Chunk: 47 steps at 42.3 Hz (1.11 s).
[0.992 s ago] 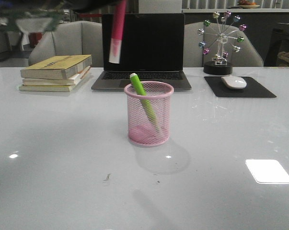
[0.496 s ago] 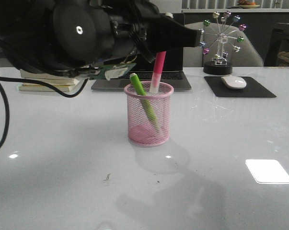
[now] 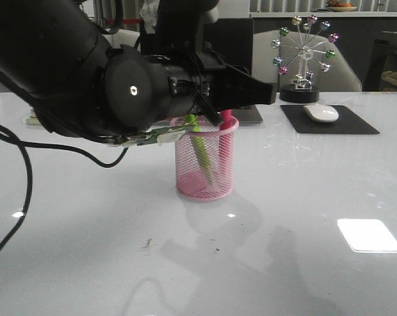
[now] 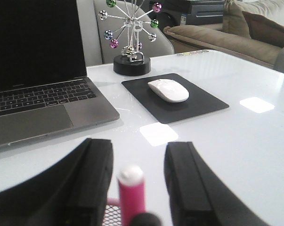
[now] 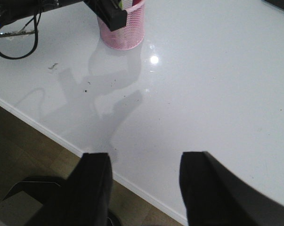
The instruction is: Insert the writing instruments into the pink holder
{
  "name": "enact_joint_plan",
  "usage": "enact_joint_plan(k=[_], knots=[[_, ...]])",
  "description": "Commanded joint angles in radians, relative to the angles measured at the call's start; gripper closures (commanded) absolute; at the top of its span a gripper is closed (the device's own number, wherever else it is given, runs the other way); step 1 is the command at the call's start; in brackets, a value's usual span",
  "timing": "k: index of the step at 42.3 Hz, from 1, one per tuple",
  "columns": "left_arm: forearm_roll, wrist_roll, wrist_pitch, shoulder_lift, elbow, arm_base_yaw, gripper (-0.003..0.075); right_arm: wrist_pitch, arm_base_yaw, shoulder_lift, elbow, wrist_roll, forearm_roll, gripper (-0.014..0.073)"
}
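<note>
Half a second on, the pink marker [image 3: 227, 118] has sunk into the pink holder [image 3: 205, 161] mid-tabletop beside the green marker [image 3: 199, 146], left fingers [image 4: 96, 181] now parted around it, right fingers [image 5: 95, 183] open, so both look inserted.

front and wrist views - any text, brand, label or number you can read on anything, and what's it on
No text can be read in any view.
Books: mostly hidden behind the left arm, no title legible.
Laptop: key legends too small and blurred, screen dark.
Pink marker, green marker, pink holder, mouse: no print visible.
</note>
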<state>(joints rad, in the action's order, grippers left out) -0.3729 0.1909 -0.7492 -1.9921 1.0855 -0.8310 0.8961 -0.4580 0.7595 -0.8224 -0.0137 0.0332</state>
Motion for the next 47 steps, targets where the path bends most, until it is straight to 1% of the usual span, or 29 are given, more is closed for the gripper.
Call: enact_joint_plan(k=[1, 3, 7, 9, 10, 14, 15, 18, 19, 21, 26, 29, 33, 40, 47], knots=[[0.004, -0.006, 0.0, 0.103, 0.03, 0.005, 0.0307, -0.064, 0.007, -0.004, -0.025, -0.002, -0.011, 0.0148], [0.004, 0.01, 0.061, 0.135, 0.03, 0.011, 0.0306, -0.064, 0.007, -0.004, -0.025, -0.002, -0.011, 0.0148], [0.004, 0.121, 0.198, 0.232, 0.03, 0.021, 0.0307, -0.064, 0.007, -0.004, -0.025, -0.002, -0.011, 0.0148], [0.004, 0.167, 0.306, 0.291, 0.03, 0.027, 0.0306, -0.064, 0.007, -0.004, -0.025, -0.002, -0.011, 0.0148], [0.004, 0.177, 0.335, 0.318, 0.03, 0.033, 0.0307, -0.064, 0.007, -0.004, -0.025, -0.002, -0.011, 0.0148], [0.016, 0.185, 0.558, 0.438, 0.03, 0.061, 0.0307, -0.064, 0.007, -0.004, -0.025, -0.002, -0.011, 0.0148], [0.024, 0.185, 0.631, 0.477, 0.03, 0.068, 0.0307, -0.064, 0.007, -0.004, -0.025, -0.002, -0.011, 0.0148], [0.065, 0.185, 0.818, 0.574, 0.03, 0.095, 0.0307, -0.064, 0.007, -0.004, -0.025, -0.002, -0.011, 0.0148], [0.081, 0.185, 0.857, 0.602, 0.03, 0.103, 0.0307, -0.064, 0.007, -0.004, -0.025, -0.002, -0.011, 0.0148], [0.119, 0.185, 0.994, 0.666, 0.03, 0.122, 0.0307, -0.064, 0.007, -0.004, -0.025, -0.002, -0.011, 0.0148], [0.16, 0.185, 1.232, 0.802, 0.03, 0.171, 0.0307, -0.064, 0.007, -0.004, -0.025, -0.002, -0.011, 0.0148], [0.16, 0.176, 1.323, 0.873, 0.02, 0.201, 0.0307, -0.064, 0.007, -0.004, -0.025, -0.002, -0.011, 0.0148], [0.189, 0.175, 1.404, 0.973, -0.027, 0.224, 0.0307, -0.064, 0.007, -0.004, -0.025, -0.002, -0.011, 0.0148], [0.265, 0.175, 1.479, 1.128, -0.158, 0.223, 0.0307, -0.064, 0.007, -0.004, -0.025, -0.002, -0.011, 0.0148], [0.291, 0.175, 1.524, 1.239, -0.269, 0.223, 0.0307, -0.066, 0.007, -0.004, -0.025, -0.002, -0.011, 0.0148]])
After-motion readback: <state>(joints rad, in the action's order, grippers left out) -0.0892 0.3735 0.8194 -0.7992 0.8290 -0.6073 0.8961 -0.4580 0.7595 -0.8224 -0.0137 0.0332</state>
